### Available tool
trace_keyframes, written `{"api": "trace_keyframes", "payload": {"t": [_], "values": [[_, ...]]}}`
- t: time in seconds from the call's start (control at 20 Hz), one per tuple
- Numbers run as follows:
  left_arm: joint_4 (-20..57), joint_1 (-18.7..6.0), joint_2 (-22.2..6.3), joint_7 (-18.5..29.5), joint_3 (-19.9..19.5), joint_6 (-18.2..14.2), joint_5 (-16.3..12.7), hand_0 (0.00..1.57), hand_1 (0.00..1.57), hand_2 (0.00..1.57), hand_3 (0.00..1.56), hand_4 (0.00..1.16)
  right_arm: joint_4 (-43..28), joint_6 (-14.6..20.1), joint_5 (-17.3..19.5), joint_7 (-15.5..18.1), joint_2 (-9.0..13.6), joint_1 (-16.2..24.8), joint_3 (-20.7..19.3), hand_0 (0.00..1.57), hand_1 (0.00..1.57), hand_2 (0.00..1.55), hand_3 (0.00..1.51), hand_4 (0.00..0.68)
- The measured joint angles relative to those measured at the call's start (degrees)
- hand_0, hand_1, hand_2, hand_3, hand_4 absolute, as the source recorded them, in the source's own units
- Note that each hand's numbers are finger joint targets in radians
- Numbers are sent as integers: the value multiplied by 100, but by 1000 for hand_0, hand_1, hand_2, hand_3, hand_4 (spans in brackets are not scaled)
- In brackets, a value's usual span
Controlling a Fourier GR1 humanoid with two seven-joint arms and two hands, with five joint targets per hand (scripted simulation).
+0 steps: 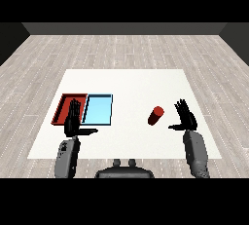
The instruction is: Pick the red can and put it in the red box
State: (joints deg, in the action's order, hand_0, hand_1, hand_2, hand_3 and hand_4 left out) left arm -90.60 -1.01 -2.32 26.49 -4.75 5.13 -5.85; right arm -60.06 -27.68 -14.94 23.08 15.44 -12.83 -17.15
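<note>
A red can [155, 116] stands upright on the white table [131, 85], right of the middle. My right hand [186, 118] hovers just right of the can, fingers straight and thumb pointing toward it, not touching. The red tray [63, 103] lies at the left, with the light blue tray [98, 109] beside it on its right. My left hand [73, 121] is open over the red tray's near right corner, hiding part of it, with the thumb stretched toward the blue tray.
Both grey forearms come in from the lower corners. The table's near edge runs just behind the wrists. Wooden floor surrounds the table on all sides.
</note>
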Motion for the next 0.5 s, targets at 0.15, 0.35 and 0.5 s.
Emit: {"api": "trace_keyframes", "payload": {"t": [0.15,0.35,0.5], "values": [[-158,66,57,-68,159,-134,25,0,0,0,0,0,-126,53,-89,-131,-68,86,39,0,0,0,0,0],[-217,115,55,-110,184,-111,2,0,0,0,0,0,-175,182,-55,-137,-280,149,200,0,0,0,0,0],[-242,142,18,-95,178,-75,8,0,0,0,0,0,36,191,-68,-76,-334,44,240,0,0,0,0,0]]}}
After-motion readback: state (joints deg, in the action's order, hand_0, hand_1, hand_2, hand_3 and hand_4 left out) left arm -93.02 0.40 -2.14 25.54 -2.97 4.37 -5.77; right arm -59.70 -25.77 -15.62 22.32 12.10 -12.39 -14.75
